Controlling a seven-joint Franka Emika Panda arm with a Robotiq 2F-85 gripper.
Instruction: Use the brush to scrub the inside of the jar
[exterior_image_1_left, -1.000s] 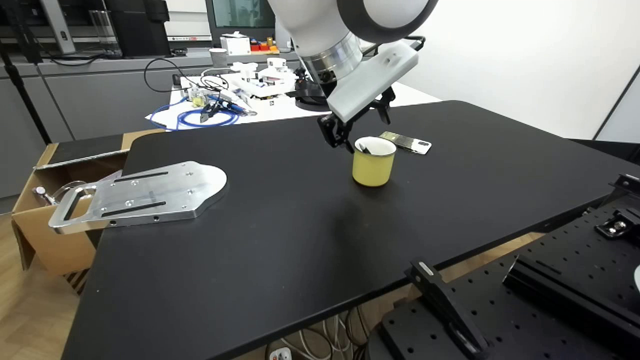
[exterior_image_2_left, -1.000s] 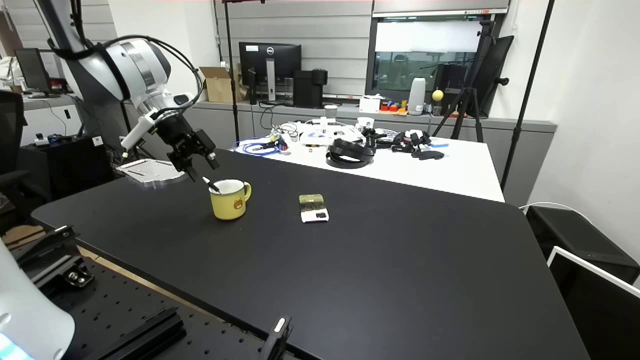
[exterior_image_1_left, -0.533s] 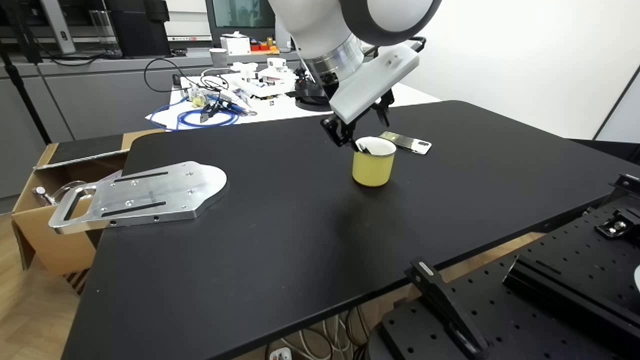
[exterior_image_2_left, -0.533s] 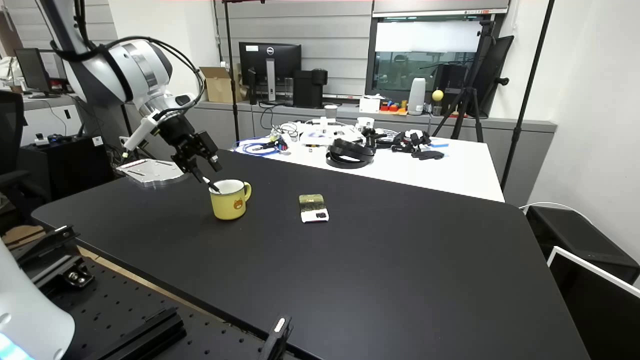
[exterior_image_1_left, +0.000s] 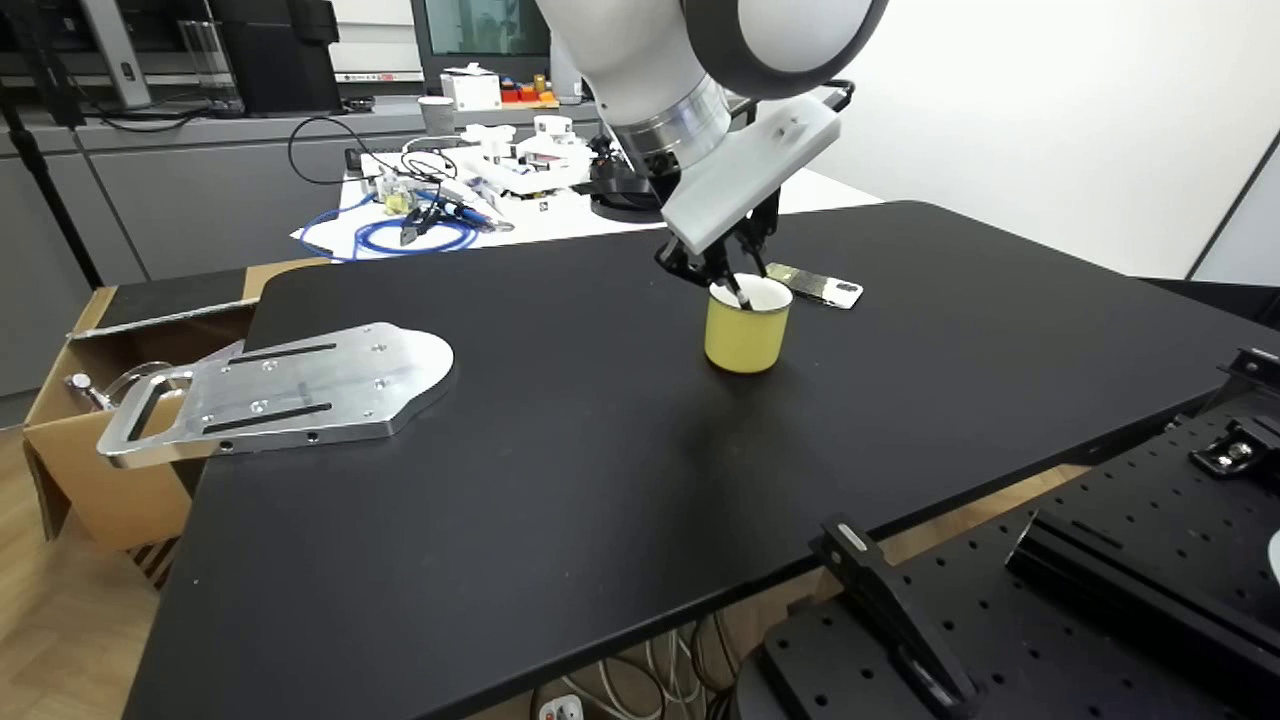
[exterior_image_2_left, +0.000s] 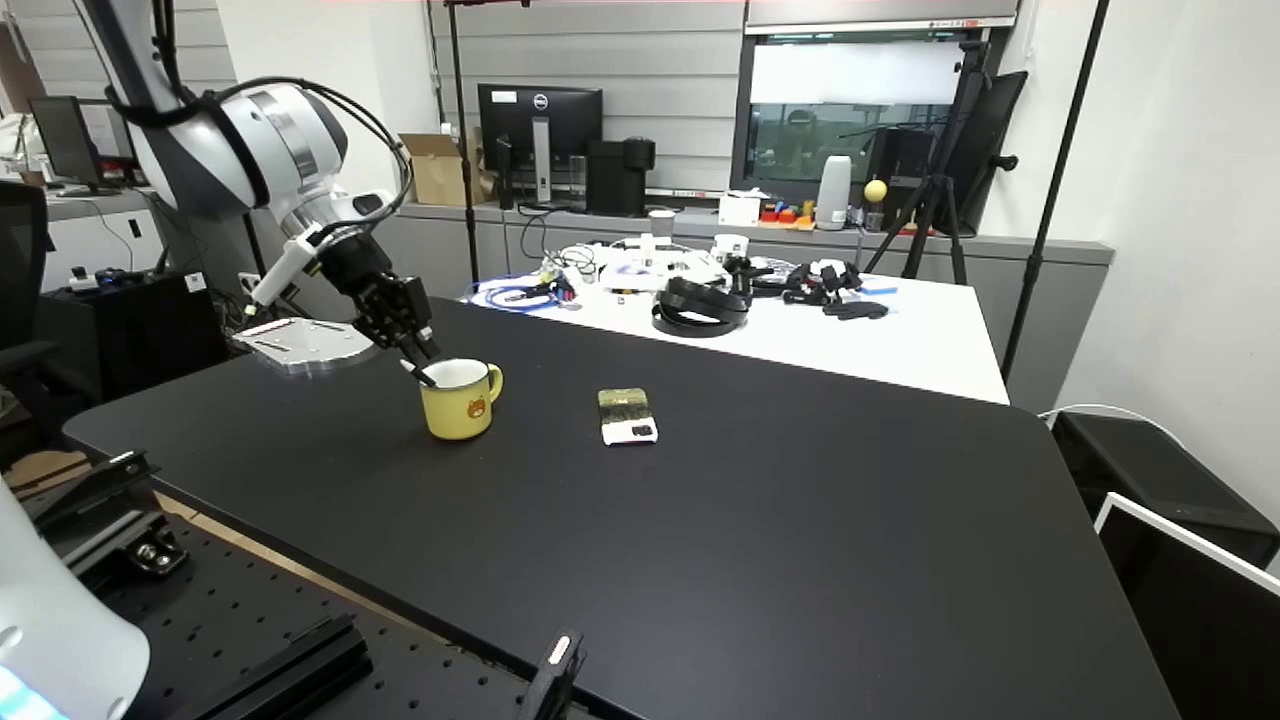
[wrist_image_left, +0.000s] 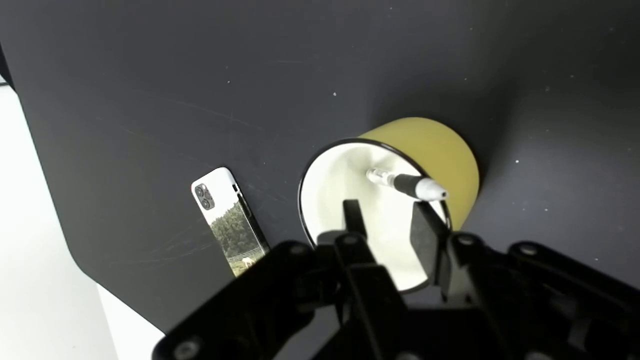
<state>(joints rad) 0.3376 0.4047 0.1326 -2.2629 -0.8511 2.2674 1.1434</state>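
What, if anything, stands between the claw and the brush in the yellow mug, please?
Nothing visible does: the open claw is close by the upper end of the pen-like brush, which sticks out of the yellow mug; whether claw and brush touch is unclear. The phone lies apart.

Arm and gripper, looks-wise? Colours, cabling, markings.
Thick, rounded white arm with dark-grey bands and a shiny silver metal collar; slim black cables loop along its outside. A flat, pale-grey rectangular bar sits near its end. Black, jointed two-finger gripper with small round grey screw heads. No lettering legible on either.
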